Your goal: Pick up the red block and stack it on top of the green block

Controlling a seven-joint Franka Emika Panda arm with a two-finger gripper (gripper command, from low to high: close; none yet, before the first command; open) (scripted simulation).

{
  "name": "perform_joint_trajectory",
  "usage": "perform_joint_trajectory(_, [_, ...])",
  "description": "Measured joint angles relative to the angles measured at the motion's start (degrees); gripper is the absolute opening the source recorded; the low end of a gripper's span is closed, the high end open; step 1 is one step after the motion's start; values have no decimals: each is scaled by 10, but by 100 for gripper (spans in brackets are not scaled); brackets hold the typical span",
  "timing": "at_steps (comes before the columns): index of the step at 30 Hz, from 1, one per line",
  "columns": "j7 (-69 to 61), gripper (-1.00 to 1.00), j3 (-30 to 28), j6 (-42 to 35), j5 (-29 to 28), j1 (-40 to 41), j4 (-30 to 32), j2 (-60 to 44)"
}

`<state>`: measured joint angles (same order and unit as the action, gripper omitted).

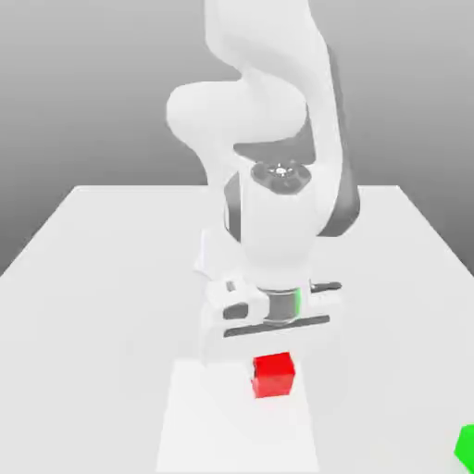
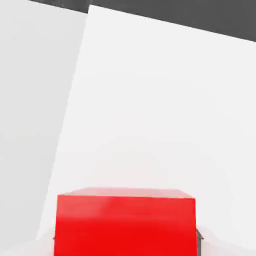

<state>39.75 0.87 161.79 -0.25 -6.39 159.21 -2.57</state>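
The red block [image 1: 274, 375] is a small bright cube on the white table, directly under my hand. My gripper [image 1: 274, 363] has come straight down over it and is shut on its sides. In the hand view the red block [image 2: 125, 222] looms large, with a dark fingertip [image 2: 200, 241] against one side. The green block [image 1: 466, 445] rests on the table at the exterior view's lower right, partly cut off by the picture's edge and well apart from the red one.
The white table [image 1: 102, 278] stretches wide around the blocks. A lighter rectangular patch [image 1: 231, 430] lies under the red block. My bulky white arm [image 1: 268, 139] rises behind the hand.
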Motion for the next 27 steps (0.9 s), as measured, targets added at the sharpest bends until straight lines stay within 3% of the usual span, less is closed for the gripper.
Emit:
perform_joint_trajectory(4, [-60,-100,21,-49,-10,-26,-57,-9])
perform_joint_trajectory(18, [-339,-100,137,-194,-75,-108,-347,-162])
perform_joint_trajectory(22, [-341,-100,126,-147,-105,-130,-372,-236])
perform_joint_trajectory(23, [-338,100,122,-137,-110,-133,-373,-248])
perform_joint_trajectory(27, [-338,100,122,-137,-110,-133,-373,-248])
